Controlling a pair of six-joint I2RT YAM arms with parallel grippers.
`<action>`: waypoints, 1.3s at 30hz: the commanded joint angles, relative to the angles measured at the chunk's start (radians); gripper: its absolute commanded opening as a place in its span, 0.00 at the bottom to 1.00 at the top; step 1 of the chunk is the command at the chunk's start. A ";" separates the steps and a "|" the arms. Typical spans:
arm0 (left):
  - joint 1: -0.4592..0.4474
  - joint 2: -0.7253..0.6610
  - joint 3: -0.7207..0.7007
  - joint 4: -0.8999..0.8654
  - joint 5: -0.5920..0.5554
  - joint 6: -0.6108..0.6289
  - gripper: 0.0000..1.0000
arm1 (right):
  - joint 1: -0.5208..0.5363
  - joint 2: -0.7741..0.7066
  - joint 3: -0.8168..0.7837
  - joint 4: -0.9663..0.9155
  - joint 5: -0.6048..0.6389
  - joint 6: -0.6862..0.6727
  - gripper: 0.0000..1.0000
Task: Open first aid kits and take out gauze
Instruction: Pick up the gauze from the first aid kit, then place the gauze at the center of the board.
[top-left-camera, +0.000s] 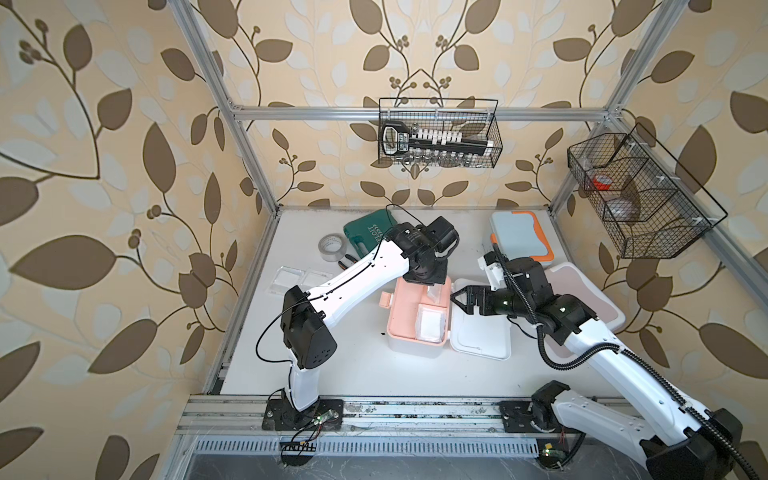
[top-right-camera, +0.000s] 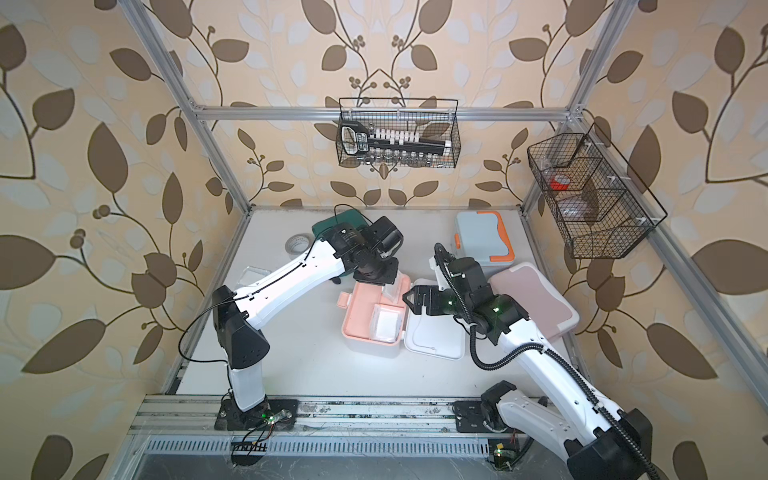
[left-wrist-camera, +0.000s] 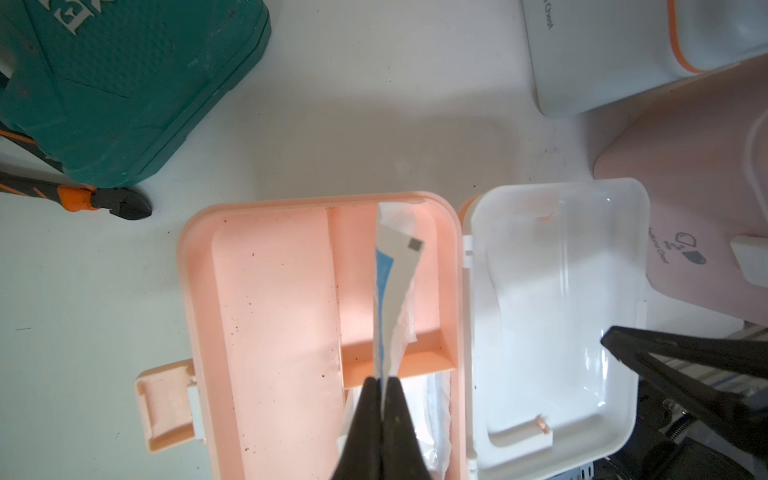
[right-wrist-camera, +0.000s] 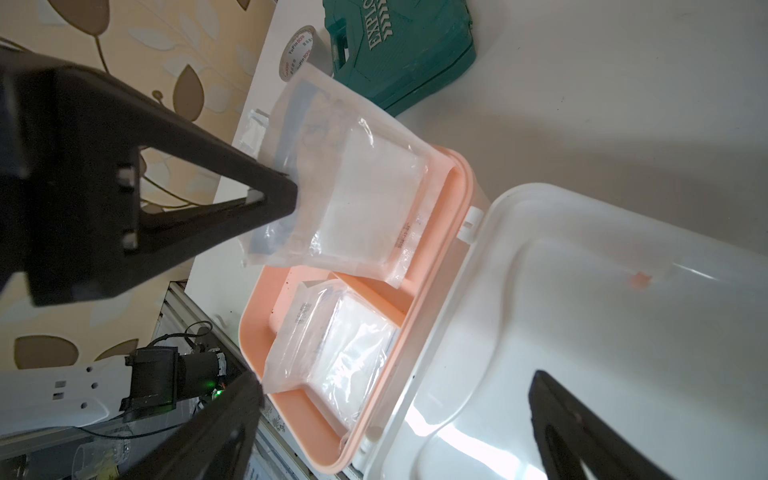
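The left gripper (left-wrist-camera: 384, 380) pinches a gauze packet (left-wrist-camera: 395, 282) by its edge over the peach-trimmed kit (left-wrist-camera: 270, 291), at its 1 o'clock corner. The packet looks light, limp and slippery, so a sealed-edge hold seems best. A second gauze packet (right-wrist-camera: 345, 345) lies at 5 o'clock. The right gripper (top-left-camera: 457, 297), spread wide, hovers at 3 o'clock.

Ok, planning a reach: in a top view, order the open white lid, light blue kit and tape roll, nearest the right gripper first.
1. open white lid, beneath the right gripper.
2. light blue kit, behind it.
3. tape roll, far left.
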 joint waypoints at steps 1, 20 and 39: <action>0.010 -0.078 -0.049 0.070 0.052 0.003 0.00 | -0.003 -0.019 0.004 0.002 -0.037 -0.014 0.99; 0.254 -0.590 -0.615 0.389 0.135 -0.213 0.00 | 0.181 0.056 0.092 0.102 -0.053 0.054 1.00; 0.754 -0.850 -0.827 0.194 0.123 -0.273 0.00 | 0.430 0.294 0.283 0.083 0.047 0.046 1.00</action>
